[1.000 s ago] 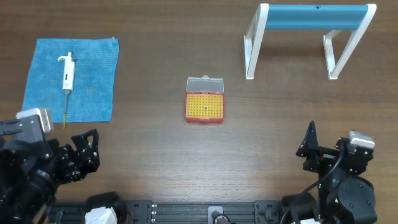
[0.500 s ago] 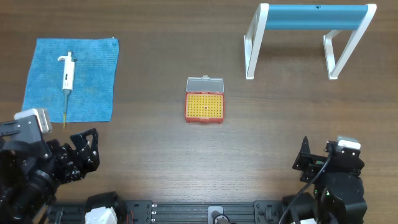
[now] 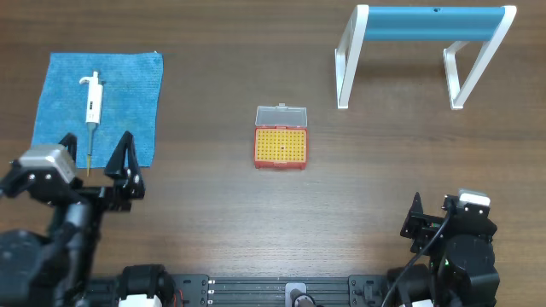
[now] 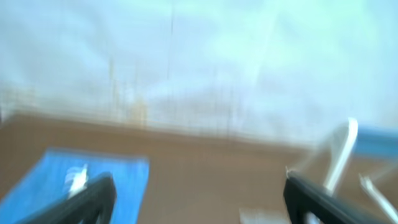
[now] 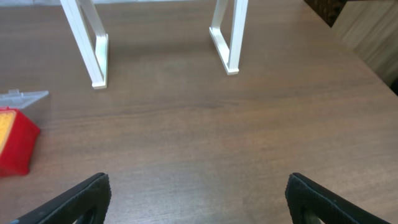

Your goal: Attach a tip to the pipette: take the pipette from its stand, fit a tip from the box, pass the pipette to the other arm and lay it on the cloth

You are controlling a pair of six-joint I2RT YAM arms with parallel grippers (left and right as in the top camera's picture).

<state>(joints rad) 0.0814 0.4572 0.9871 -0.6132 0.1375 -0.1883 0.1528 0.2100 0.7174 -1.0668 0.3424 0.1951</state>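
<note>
Pipette (image 3: 92, 104) lies flat on the blue cloth (image 3: 128, 94), toward the cloth's left side, lengthwise away from the arms, well apart from the red tip box (image 3: 281, 147) at mid-table and the white-and-blue stand (image 3: 431, 21) at far right. White body, small hook at the far end, slim yellowish tip (image 3: 89, 159) fitted at the near end, its point at or just past the cloth's near edge. Laying-down looks done; what remains is judged to be clearing away. Left gripper (image 3: 96, 136) has fingers spread wide, holding nothing, lifted near the cloth's near edge with its camera tilted up toward the wall. To finish well: draw it straight back, keeping both fingers off the tip and the cloth hem, since a nudge would roll the pipette or loosen the tip. Right gripper (image 5: 198, 180) spread wide, empty, low by its base.
</note>
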